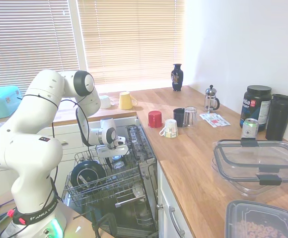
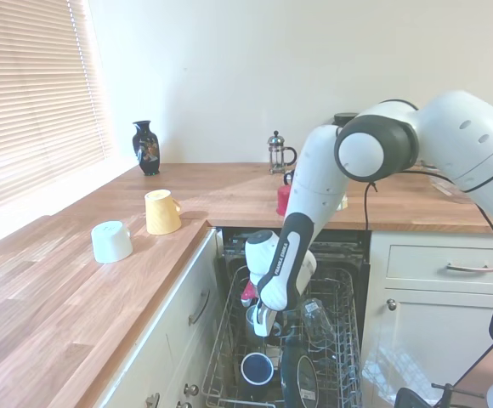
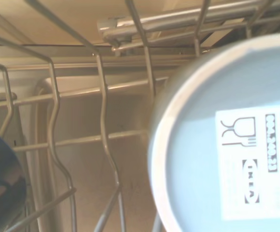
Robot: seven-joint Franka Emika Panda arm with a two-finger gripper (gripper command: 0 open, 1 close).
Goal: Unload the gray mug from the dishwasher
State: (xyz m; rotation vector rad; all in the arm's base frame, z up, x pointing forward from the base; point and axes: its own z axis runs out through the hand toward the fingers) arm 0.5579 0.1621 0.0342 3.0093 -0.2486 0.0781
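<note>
The dishwasher stands open under the counter with its wire rack (image 1: pixel 106 191) (image 2: pixel 342 338) pulled out. My gripper (image 1: pixel 113 152) (image 2: pixel 261 323) reaches down into the rack's back part. The gray mug (image 3: pixel 227 145) fills the right of the wrist view, upside down, its pale base with a printed label facing the camera. In the second exterior view a gray mug (image 2: pixel 253 316) shows right at the gripper's tip. Neither exterior view shows whether the gripper is shut on it.
The rack also holds a dark plate (image 1: pixel 87 173) (image 2: pixel 302 378) and a blue cup (image 2: pixel 257 368). A red cup (image 1: pixel 155 119), black mug (image 1: pixel 179 117), white patterned mug (image 1: pixel 170 128), yellow mug (image 1: pixel 126 100), vase (image 1: pixel 177 77) and clear containers (image 1: pixel 258 166) stand on the counter.
</note>
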